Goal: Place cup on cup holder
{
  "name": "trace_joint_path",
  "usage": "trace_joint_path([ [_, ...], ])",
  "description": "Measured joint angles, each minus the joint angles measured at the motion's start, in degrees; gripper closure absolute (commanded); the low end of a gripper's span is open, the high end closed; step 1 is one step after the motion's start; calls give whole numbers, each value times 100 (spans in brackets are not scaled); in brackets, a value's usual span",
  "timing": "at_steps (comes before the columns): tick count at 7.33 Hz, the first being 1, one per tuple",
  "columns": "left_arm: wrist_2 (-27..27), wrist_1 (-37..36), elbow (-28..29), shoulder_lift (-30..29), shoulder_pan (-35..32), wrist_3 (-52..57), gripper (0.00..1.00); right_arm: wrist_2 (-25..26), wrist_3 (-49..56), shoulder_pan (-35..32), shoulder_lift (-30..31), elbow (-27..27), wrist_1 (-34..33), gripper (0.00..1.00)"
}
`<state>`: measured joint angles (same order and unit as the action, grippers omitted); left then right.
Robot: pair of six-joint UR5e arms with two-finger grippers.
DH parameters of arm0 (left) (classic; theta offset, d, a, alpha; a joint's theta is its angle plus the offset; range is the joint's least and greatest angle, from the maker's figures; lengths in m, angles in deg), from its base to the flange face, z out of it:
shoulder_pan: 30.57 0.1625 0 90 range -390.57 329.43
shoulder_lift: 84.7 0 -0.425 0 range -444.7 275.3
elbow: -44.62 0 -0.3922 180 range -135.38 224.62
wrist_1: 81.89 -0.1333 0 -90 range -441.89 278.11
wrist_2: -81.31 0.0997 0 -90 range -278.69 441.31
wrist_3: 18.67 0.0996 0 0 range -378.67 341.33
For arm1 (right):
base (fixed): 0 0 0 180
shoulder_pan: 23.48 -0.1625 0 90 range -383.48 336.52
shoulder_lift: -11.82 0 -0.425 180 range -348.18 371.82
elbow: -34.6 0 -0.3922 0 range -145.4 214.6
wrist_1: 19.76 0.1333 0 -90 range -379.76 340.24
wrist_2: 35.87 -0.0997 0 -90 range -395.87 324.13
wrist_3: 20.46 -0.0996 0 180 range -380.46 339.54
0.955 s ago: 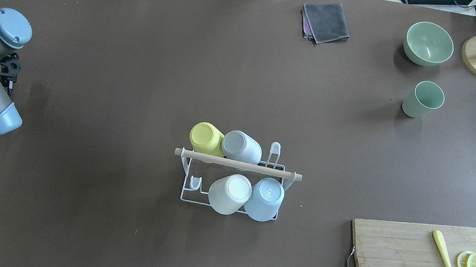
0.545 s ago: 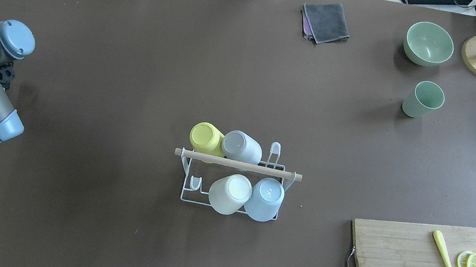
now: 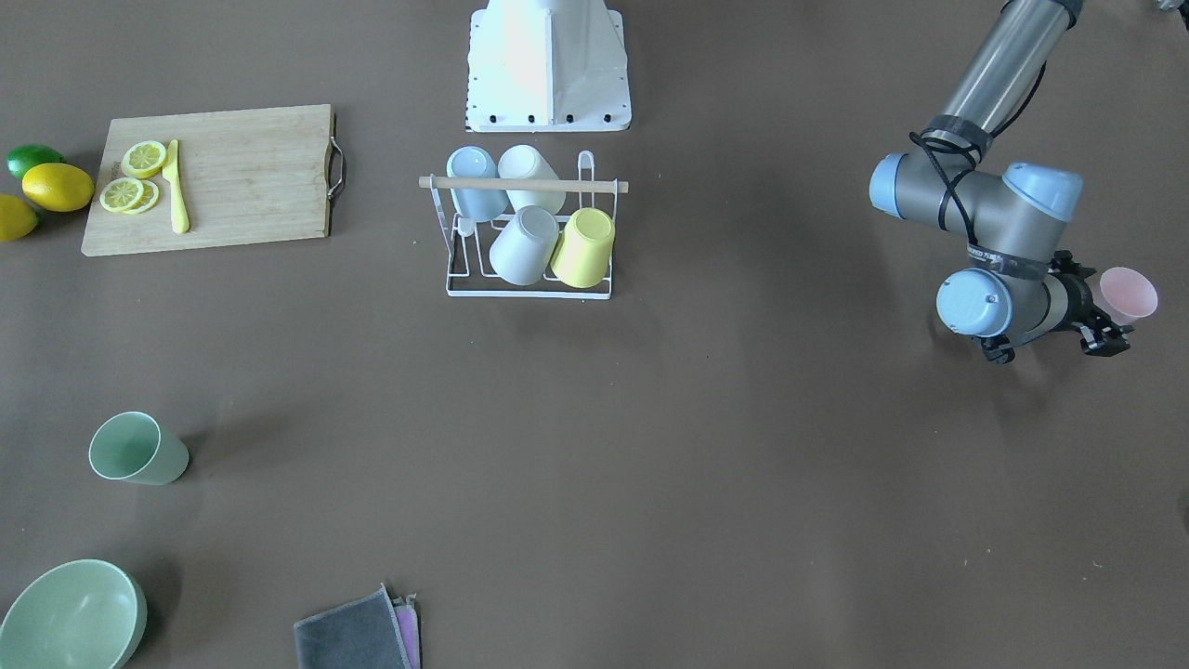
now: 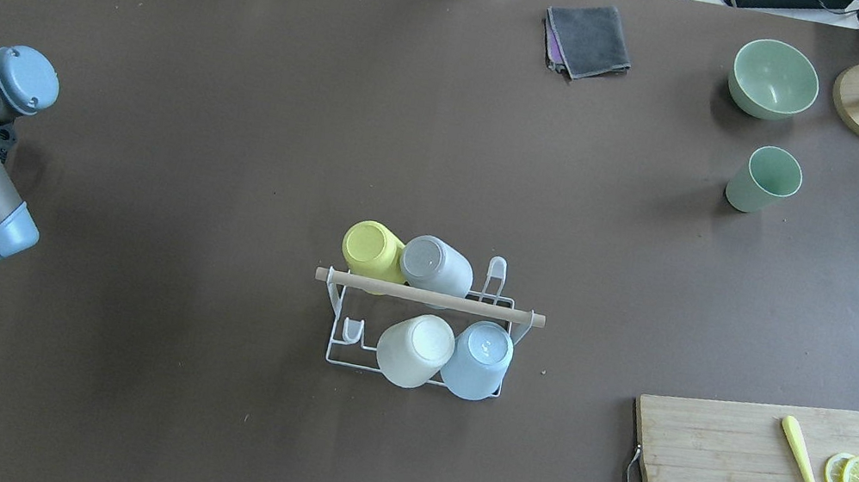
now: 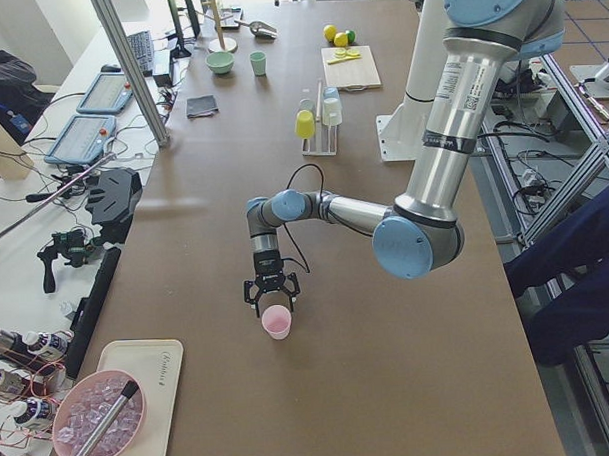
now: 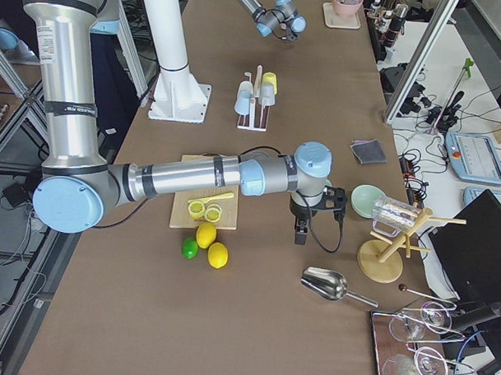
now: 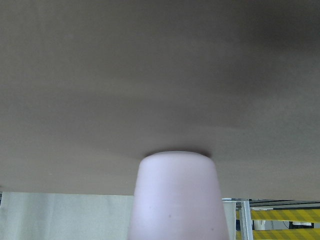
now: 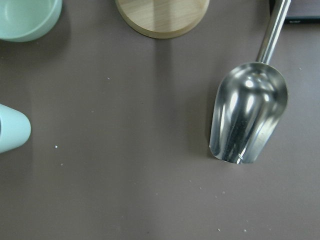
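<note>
4 cups point(image 4: 415, 349) sit on the cup holder point(image 4: 429, 297); your pink cup point(image 5: 277, 323) stands at the counter's point(image 4: 234, 156) left end, well apart, left pincer point(image 5: 273, 299) spread open at it: grasp, carry, placing all remain.

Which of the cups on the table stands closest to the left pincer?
The pink cup, right at the left pincer. The green cup stands far across the table, and the other four sit upside down on the cup holder.
</note>
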<state>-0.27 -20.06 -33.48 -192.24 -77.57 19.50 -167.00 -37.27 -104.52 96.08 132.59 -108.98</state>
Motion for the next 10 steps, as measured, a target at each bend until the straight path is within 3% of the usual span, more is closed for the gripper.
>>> trace_joint_path([
  [2,9,60,95,28,19,-16,3,306,-30,601,-348,170,-73,0],
  [5,10,298,203,142,27,-22,3,989,-23,1731,-1327,167,-1059,0],
  [8,5,375,185,256,16,-38,3,1348,94,2244,-1623,126,-1301,0],
  [10,-3,410,161,320,2,-45,3,1728,812,2487,-1854,-202,-1312,0],
])
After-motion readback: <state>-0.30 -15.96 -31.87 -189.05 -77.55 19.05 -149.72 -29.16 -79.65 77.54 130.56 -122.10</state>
